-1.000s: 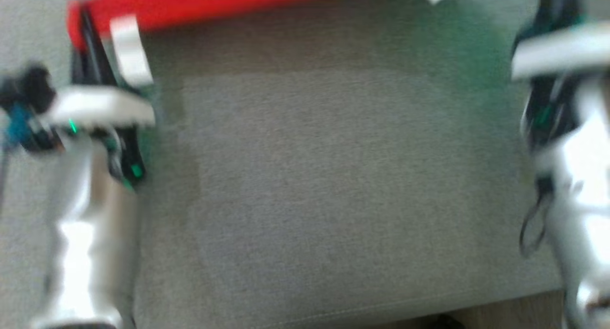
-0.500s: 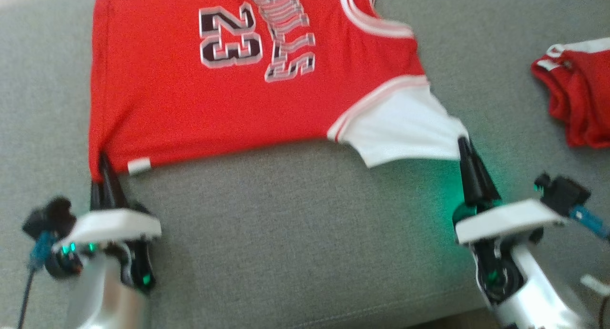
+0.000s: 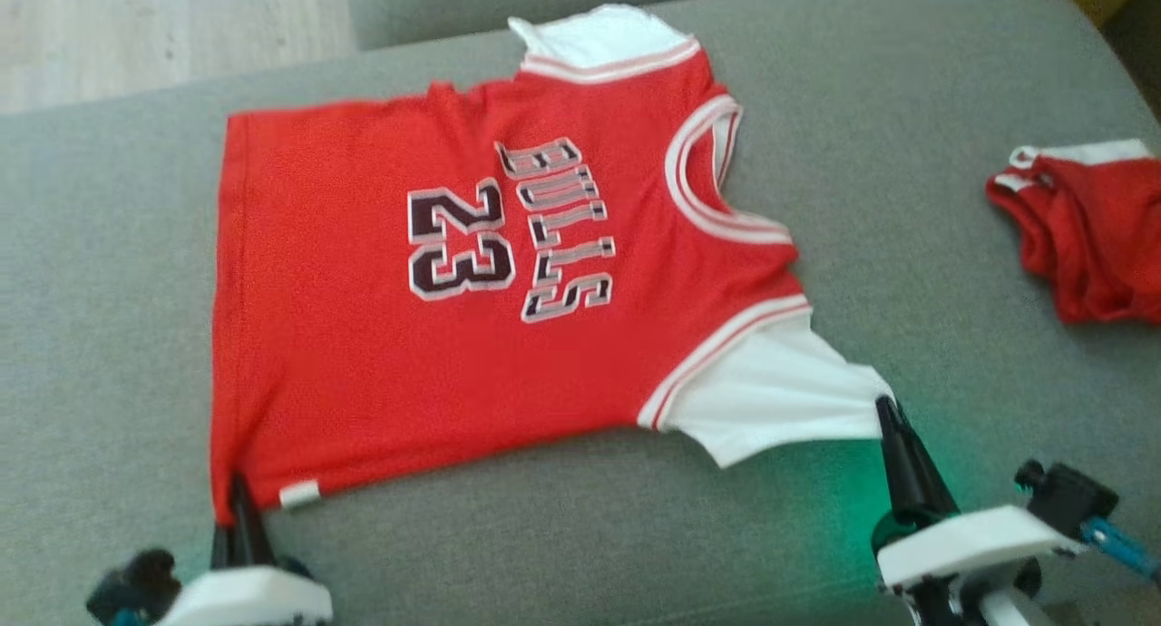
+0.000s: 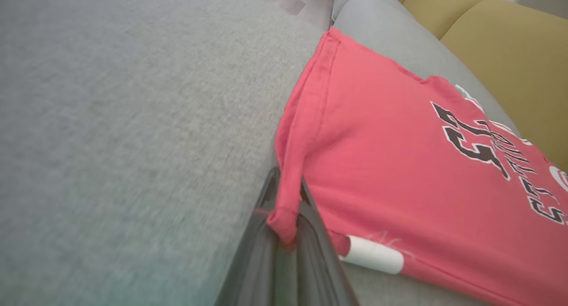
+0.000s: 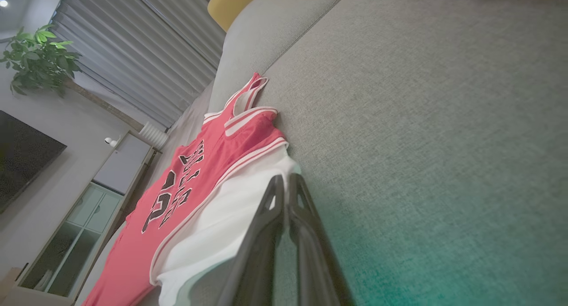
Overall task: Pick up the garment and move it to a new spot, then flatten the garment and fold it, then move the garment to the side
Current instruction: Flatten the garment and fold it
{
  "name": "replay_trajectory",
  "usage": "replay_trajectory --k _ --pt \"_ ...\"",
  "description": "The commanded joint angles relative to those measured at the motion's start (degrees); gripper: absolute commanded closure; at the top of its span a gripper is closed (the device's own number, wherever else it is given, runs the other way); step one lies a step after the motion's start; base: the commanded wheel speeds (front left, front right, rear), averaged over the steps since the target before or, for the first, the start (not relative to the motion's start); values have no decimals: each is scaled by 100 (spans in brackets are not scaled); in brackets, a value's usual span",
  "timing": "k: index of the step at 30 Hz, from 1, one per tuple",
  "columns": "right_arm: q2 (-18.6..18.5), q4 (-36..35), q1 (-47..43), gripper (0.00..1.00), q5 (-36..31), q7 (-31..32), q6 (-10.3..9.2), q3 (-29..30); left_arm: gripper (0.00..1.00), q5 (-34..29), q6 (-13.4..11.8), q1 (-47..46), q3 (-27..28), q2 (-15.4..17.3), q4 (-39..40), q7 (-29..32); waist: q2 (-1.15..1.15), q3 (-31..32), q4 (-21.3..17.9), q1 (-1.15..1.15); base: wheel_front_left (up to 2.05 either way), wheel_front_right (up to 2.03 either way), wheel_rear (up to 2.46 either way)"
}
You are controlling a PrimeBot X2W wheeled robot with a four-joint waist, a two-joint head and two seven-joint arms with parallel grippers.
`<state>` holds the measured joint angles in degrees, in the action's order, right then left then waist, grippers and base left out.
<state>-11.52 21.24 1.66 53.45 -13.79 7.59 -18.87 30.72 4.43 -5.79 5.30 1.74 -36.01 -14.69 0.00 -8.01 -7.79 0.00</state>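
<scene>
Left gripper sits at the near left of the head view, its 2 dark fingers clamped on the bottom corner of the red jersey. In the left wrist view a bunched fold of red hem is squeezed between the fingers. Just beside that corner a small white tag lies on the hem.

At the near right, the right gripper has its fingers pressed together on the tip of the near white sleeve, which is drawn out to a point where they meet it. A green glow falls on the seat around this gripper.

Between the 2 grippers the jersey's near edge runs across the grey sofa. The jersey lies spread front-up on the seat, hem toward the robot's left and neck toward its right, with a few soft ripples near the left corner. It carries the word BULLS and the number 23 in black and white. Its neck opening has red and white trim.

Beyond the lettering, the far white sleeve reaches toward the back edge of the seat. Well apart on the right lies a second red garment, crumpled, with white trim. Past the sofa at the upper left is pale wood floor. The left wrist view shows yellow cushions behind the grey seat.
</scene>
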Motion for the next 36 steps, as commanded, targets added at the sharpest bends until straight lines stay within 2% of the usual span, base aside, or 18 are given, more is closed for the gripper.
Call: replay_trajectory --k 1,11,16,19,21,28,36 --pt "-150 -163 -67 100 69 -118 -10 -10 100 49 -98 103 171 114 140 -30 0 125 71 0 0 0 0" --pt "-353 -408 -849 100 25 -90 -10 -25 100 466 -110 730 -320 114 266 -30 0 663 305 0 0 0 0" --pt "-410 -626 -1214 100 59 -14 -10 99 100 540 -121 809 -443 114 366 -30 0 733 338 0 0 0 0" --pt "-373 -803 -1275 100 57 -1 -10 195 100 440 -36 759 -563 114 424 -30 0 718 347 0 0 0 0" --pt "-311 -942 -1204 100 46 -4 -10 257 100 235 20 695 -702 114 456 -30 0 675 359 0 0 0 0" --pt "-140 -1216 -617 100 35 94 -10 399 100 167 118 268 -1015 114 551 -30 0 482 470 0 0 0 0" --pt "98 -949 383 100 -18 381 -10 632 100 599 113 -450 -1320 114 597 -30 0 109 718 0 0 0 0"
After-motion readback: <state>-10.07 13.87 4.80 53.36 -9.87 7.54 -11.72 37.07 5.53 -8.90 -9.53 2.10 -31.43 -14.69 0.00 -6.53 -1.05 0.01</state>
